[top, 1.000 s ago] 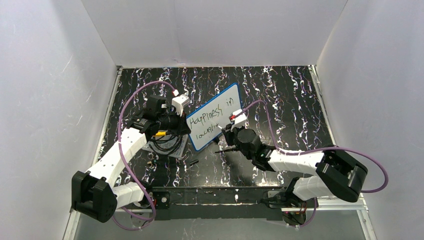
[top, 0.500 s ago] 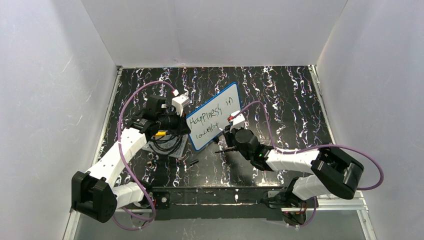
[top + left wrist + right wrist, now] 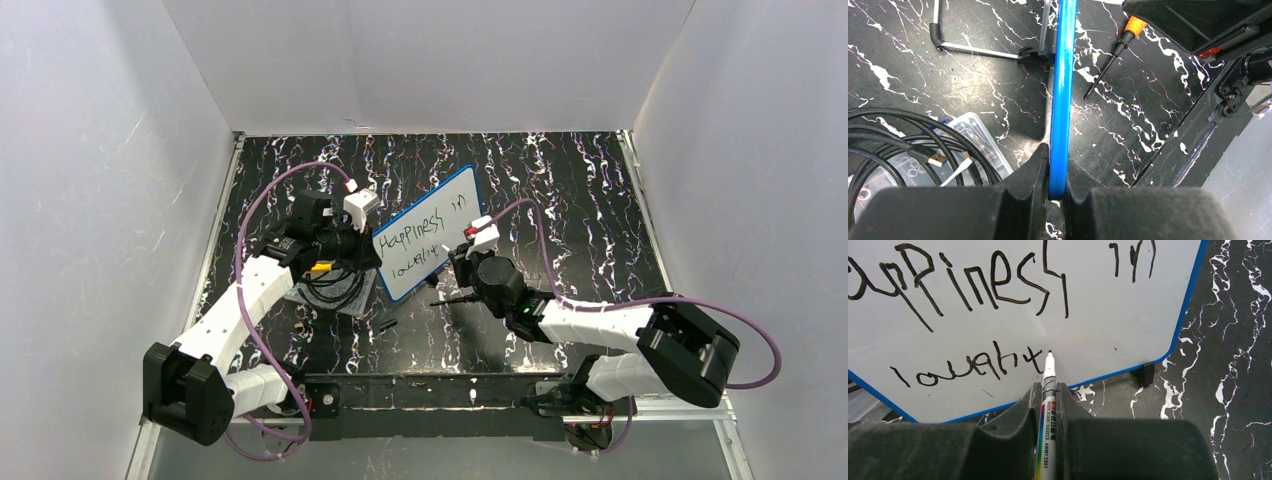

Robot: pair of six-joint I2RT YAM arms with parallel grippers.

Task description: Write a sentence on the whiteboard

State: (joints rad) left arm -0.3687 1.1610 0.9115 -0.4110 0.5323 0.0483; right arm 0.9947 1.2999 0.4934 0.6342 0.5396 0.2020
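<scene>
The second line of the sentence (image 3: 998, 279) is in hand: the top line reads about "Happiness in", and below it "laught" stands unfinished. The right gripper (image 3: 1048, 390) pinches a marker (image 3: 1045, 415) between its jaws, the marker's long axis running straight out from the wrist with its black tip pointing at the whiteboard (image 3: 428, 235), just right of the last "t". Whether the tip touches the surface I cannot tell. The next move likely calls for setting the tip down beside that "t" and forming the remaining letters with small strokes, kept level with the line and clear of the blue rim close below. The pressure should be light, so that the board is not shoved back. The board stands on edge near the middle of the table, between the two arms and propped by a wire stand (image 3: 983, 50) behind it. In the top view its long axis runs from near-left to far-right, and its written face looks toward the right arm. The left gripper (image 3: 1057, 160) has its jaws pressed onto the board's near-left edge, holding it steady; from that wrist the board shows edge-on as a blue strip. A screwdriver (image 3: 1110, 62) lies on the table on the face side.
</scene>
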